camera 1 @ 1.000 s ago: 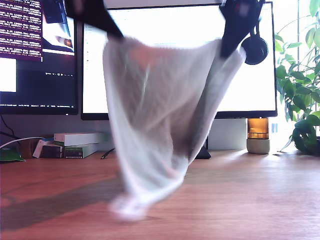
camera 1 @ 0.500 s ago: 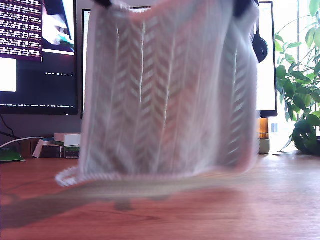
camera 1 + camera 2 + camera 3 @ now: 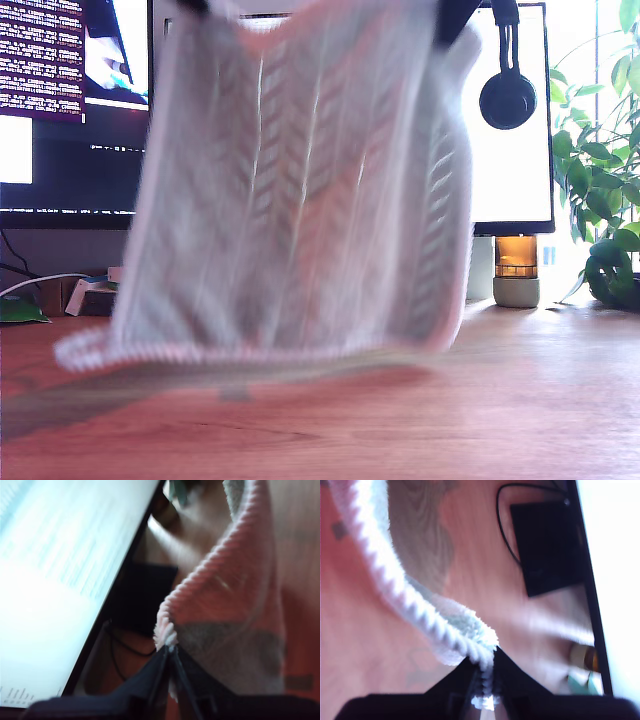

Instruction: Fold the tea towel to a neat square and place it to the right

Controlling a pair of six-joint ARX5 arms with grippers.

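Grippers: my first gripper [image 3: 170,652] clamps one tea towel [image 3: 300,190] corner | my second gripper [image 3: 482,667] clamps another | towel: hangs spread, blurred, above the wooden desk [image 3: 520,400], before the monitor [image 3: 515,170].

Only illegibly small text lines on the dark monitor [image 3: 60,100].

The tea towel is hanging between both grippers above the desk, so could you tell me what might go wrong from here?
1. My first gripper and my second gripper each pinch only a thin bit of the tea towel at its corded edge; a jerk could pull a corner free.
2. The towel looks motion-blurred and its lower edge hangs near the wooden desk, so it may drag or land creased.
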